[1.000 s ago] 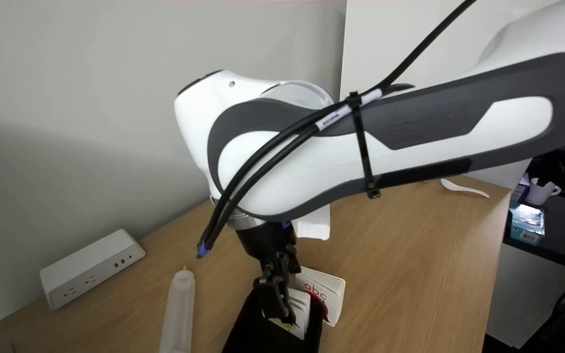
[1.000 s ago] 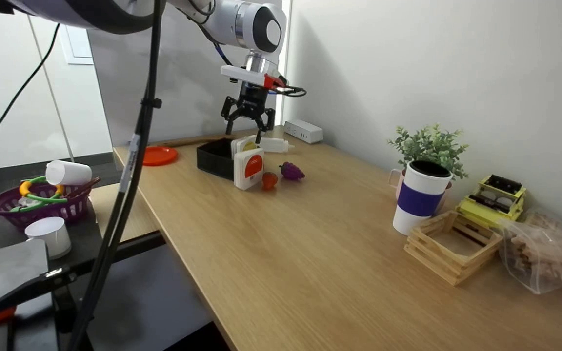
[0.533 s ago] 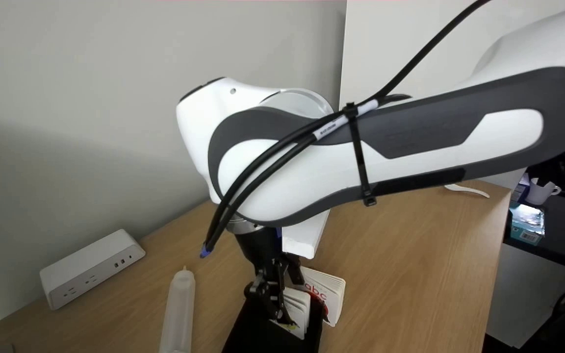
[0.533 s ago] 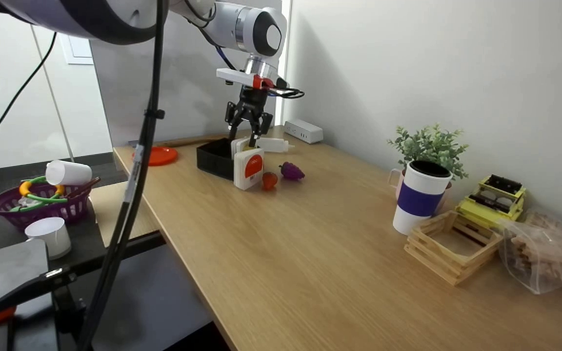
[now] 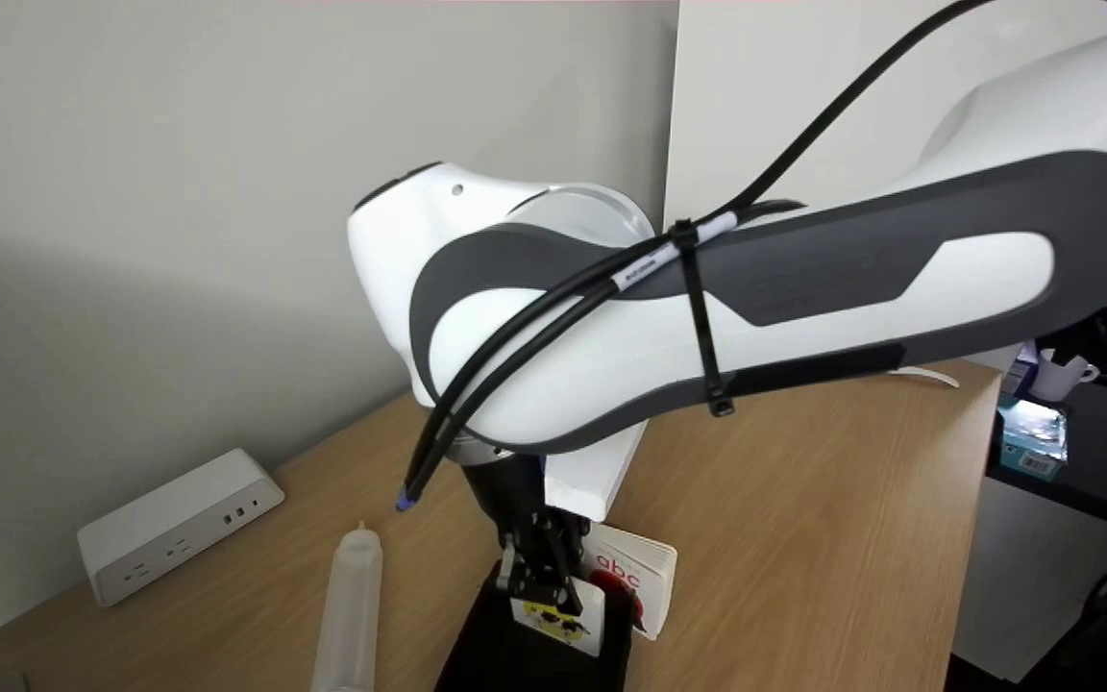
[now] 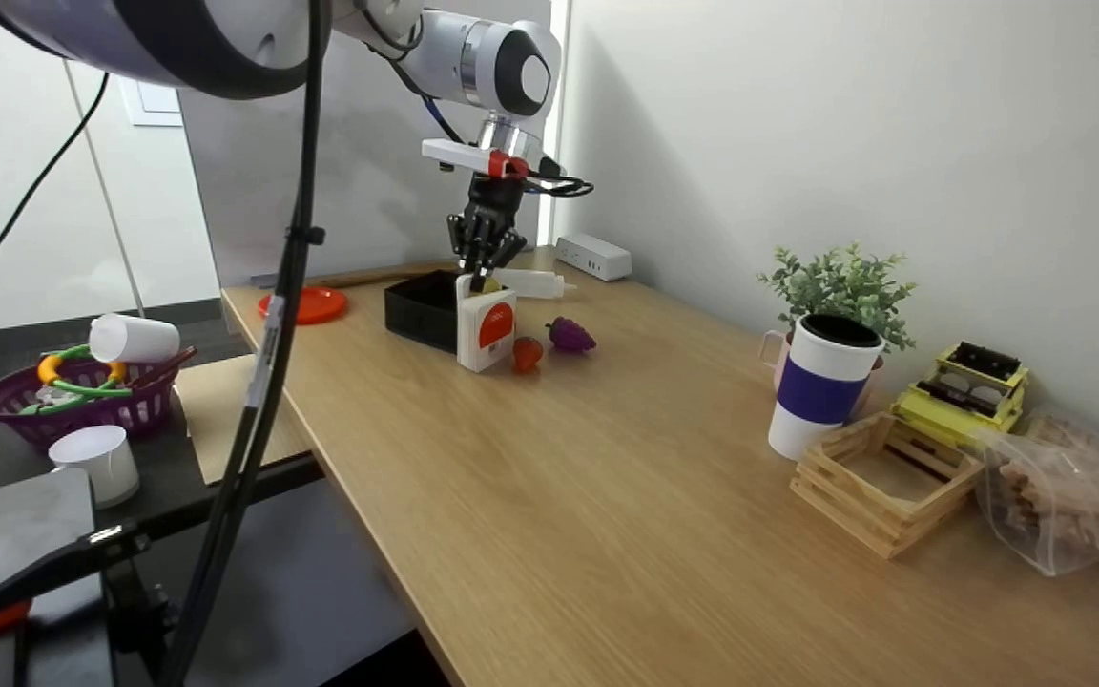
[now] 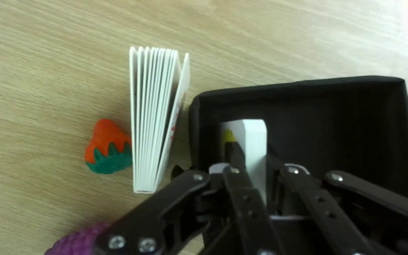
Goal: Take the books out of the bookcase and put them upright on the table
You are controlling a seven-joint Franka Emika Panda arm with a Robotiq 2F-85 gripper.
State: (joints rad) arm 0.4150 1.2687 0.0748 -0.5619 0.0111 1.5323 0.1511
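Bookcase [image 6: 419, 320]: one; books [image 7: 154, 120]: two (one in, one out); toy fruits [image 7: 108, 148]: two; power strip [image 5: 179, 529], red plate [image 6: 322, 303], plant [image 6: 840, 286], tumbler [image 6: 821, 391], wooden crate [image 6: 850, 504]: one each.

The table [image 6: 559, 496] is light-brown wood grain, the bookcase [image 7: 345, 131] black, the abc book [image 5: 635, 581] white with red letters above a red-and-black mark, the other book [image 5: 584, 623] white with a yellow-and-black picture, the toy strawberry [image 7: 108, 147] orange-red and green, the tumbler [image 6: 821, 386] white banded in violet-blue.

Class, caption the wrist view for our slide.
Gripper closed on a white book inside the black rack; a second book stands upright on the table.
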